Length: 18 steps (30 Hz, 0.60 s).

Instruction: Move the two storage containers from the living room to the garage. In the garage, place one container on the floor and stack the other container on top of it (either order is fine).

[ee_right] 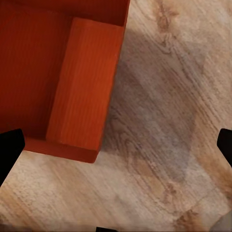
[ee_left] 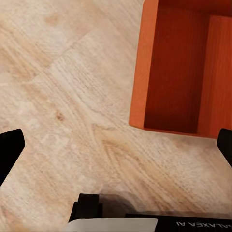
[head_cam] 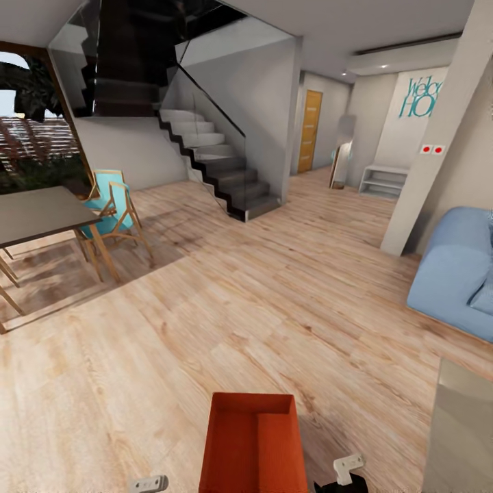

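Note:
An orange-red storage container [head_cam: 236, 445] sits low in front of me on the living room's light wood plank floor [head_cam: 260, 301]. A strip of light lies inside it along one side. In the left wrist view the container [ee_left: 171, 67] lies beyond my left gripper [ee_left: 117, 147], which is open and over bare planks. My right gripper [ee_right: 117, 147] is open too, with the container [ee_right: 53, 72] off to one side and a grey shadow beside it. Neither gripper touches it.
A blue sofa [head_cam: 455, 274] and a glossy grey low table [head_cam: 462, 431] stand at the right. On the left are a dining table [head_cam: 34, 212] and a turquoise chair [head_cam: 113, 205]. Ahead are a staircase [head_cam: 219, 164], a white pillar [head_cam: 438, 150] and a wooden door [head_cam: 309, 130].

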Motion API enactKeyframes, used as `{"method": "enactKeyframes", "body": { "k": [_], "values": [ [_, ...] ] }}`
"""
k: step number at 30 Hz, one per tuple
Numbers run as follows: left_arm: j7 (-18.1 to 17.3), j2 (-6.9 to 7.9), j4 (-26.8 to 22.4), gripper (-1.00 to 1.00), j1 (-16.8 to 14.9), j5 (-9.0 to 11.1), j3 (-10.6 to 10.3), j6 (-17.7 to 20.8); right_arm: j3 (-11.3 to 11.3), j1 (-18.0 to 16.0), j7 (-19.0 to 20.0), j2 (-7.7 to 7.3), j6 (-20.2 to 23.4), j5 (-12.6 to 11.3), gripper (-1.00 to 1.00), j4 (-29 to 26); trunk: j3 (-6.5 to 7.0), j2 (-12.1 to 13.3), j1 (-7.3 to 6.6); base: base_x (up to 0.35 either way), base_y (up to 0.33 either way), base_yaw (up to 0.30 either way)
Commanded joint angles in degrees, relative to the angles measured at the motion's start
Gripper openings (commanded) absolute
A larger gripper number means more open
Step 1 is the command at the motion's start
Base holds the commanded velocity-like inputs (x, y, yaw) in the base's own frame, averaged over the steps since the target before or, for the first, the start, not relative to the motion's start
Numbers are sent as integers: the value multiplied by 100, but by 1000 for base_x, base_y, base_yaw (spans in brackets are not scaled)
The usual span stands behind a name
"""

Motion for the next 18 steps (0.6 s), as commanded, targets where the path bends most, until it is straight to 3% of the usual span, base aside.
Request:
{"method": "enactKeyframes", "body": {
  "k": [1, 11, 18],
  "values": [
    [-2, 5, -10, 100, 1, 56, -2, 33, 11, -2, 5, -5, 8, 54, 100, -5, -15, -3, 0, 0, 0, -111],
    [-2, 3, -10, 100, 1, 56, -1, 32, 2, -2, 5, -7, 8, 53, 100, -5, -102, -3, 0, 0, 0, -144],
    [-2, 2, -10, 100, 0, 56, 1, 25, 27, -2, 5, -6, 8, 62, 100, -5, -163, -3, 0, 0, 0, 72]
  ]
}}
